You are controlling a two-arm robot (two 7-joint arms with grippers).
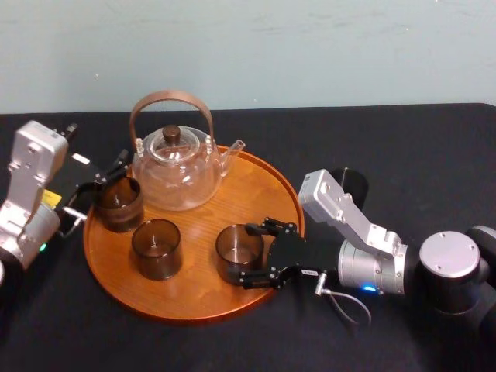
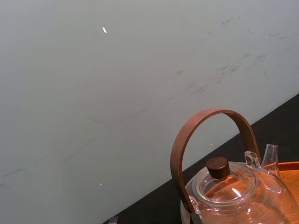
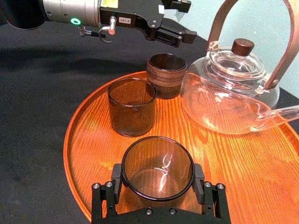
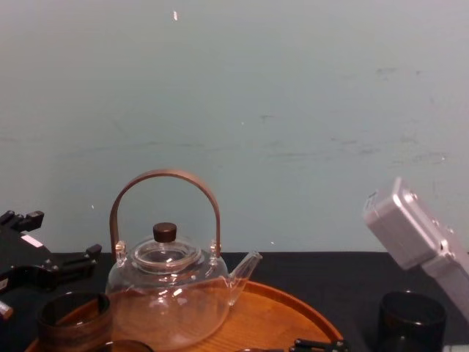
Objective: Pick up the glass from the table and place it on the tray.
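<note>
Clamping the glass [image 3: 157,163] mid-wall on the tray [image 3: 261,186], the right end effector [image 3: 158,179] grips something likely light, slick, brittle — no squeezing harder. Left end effector [image 1: 107,180] hovers nearby.

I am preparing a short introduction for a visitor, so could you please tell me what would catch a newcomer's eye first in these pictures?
The round orange tray stands out on the black table, carrying a clear teapot at its back. The right gripper is shut on the glass at the tray's front right, while the left gripper hangs open by the leftmost glass, near the rim.
</note>
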